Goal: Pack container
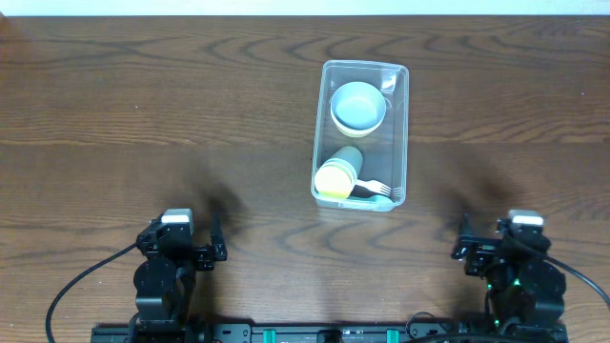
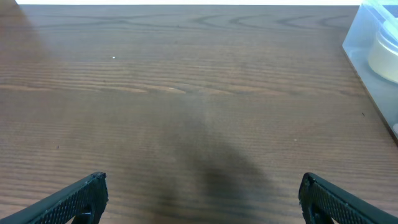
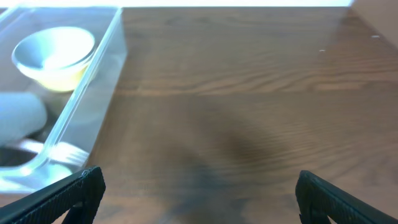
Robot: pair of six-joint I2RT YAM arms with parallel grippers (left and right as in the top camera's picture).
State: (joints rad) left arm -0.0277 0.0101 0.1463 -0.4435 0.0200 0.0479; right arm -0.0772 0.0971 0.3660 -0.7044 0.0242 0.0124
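Note:
The clear plastic container (image 1: 401, 124) stands on the wooden table right of centre. Inside it are a pale blue and yellow bowl (image 1: 358, 107) at the far end, a yellow-green cup (image 1: 338, 174) lying on its side, and a fork (image 1: 374, 189) at the near end. My left gripper (image 1: 181, 250) is open and empty near the front left edge, far from the container. My right gripper (image 1: 510, 255) is open and empty at the front right. The right wrist view shows the container wall (image 3: 87, 87), the bowl (image 3: 55, 56) and the fork tines (image 3: 62, 152). The left wrist view shows the container corner (image 2: 367, 43).
Dark wood table (image 1: 143, 124) all round the container. Black cables curve outward from both grippers' wrists. A white wall strip lies past the table's far edge.

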